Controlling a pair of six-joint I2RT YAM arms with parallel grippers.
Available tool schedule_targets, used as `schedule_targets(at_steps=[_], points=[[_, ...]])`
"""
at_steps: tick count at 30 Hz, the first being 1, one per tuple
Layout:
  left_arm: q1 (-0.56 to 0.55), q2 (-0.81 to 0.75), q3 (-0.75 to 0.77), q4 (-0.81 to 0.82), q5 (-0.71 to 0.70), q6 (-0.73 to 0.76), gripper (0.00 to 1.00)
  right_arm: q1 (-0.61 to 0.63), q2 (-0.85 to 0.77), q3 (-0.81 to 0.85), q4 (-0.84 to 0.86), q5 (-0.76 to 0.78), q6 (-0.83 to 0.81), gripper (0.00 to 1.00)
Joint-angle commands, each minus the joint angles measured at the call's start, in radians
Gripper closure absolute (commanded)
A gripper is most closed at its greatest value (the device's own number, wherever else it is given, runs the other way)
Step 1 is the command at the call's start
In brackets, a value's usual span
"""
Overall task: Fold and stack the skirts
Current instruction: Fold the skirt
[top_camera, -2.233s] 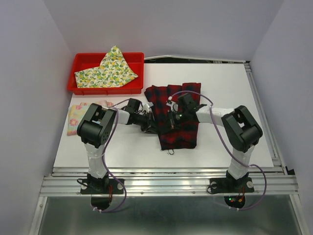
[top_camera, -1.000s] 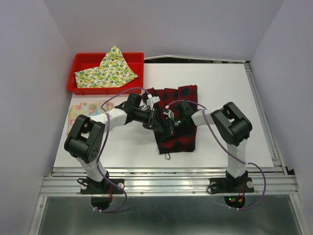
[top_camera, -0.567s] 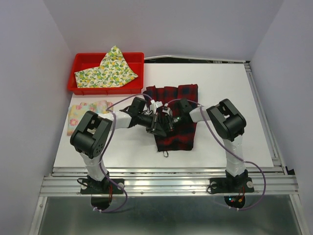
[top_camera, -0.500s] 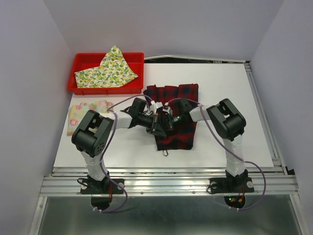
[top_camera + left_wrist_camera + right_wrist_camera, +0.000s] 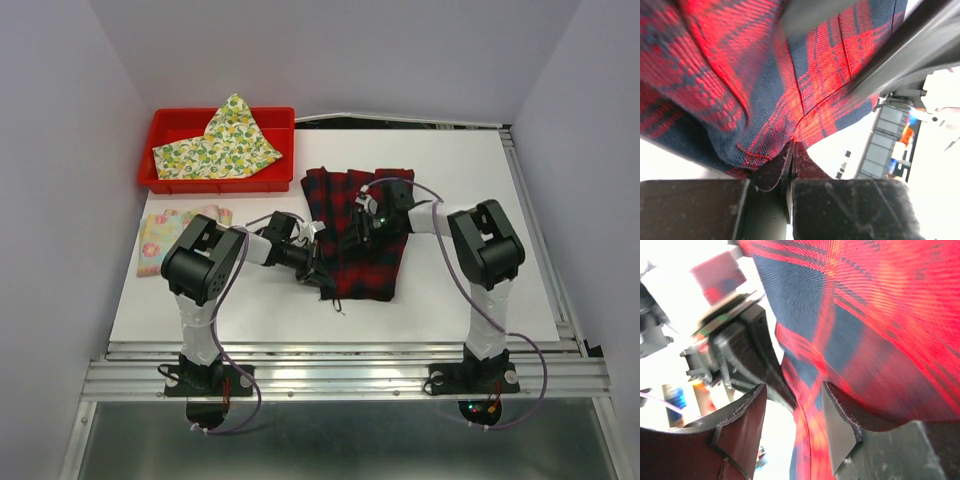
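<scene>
One plaid skirt [image 5: 368, 250] found spread mid-table [image 5: 470, 170]; one lemon skirt [image 5: 222, 145] in red tray [image 5: 215, 184]; one floral skirt [image 5: 160, 235] flat beside it. Left gripper [image 5: 318, 270] pinched shut on plaid edge; right gripper [image 5: 362, 228] parted, gripping nothing

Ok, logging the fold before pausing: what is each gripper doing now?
Left gripper: closed, pinching the edge of the red-and-black plaid skirt.
Right gripper: open, jaws apart at the same skirt, not gripping it.

lemon-print skirt [image 5: 222, 146] laid in tray [image 5: 215, 185] | floral skirt [image 5: 160, 236] laid before tray | plaid skirt [image 5: 372, 262] laid rightward on table [image 5: 480, 200]
</scene>
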State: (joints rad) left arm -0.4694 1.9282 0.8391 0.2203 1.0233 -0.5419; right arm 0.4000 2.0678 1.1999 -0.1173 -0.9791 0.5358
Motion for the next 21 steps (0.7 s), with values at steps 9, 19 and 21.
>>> schedule_targets(at_steps=[9,19,21], points=[[0.023,0.066,0.022,-0.052,-0.170,0.036,1.00,-0.058,-0.132,-0.045,-0.793,-0.020,-0.747,0.52],[0.034,0.078,0.045,-0.075,-0.177,0.048,1.00,-0.058,0.182,0.006,-0.918,0.397,-0.924,0.61],[0.037,0.068,0.049,-0.078,-0.160,0.080,1.00,-0.058,0.181,-0.022,-0.816,0.485,-0.919,0.62]])
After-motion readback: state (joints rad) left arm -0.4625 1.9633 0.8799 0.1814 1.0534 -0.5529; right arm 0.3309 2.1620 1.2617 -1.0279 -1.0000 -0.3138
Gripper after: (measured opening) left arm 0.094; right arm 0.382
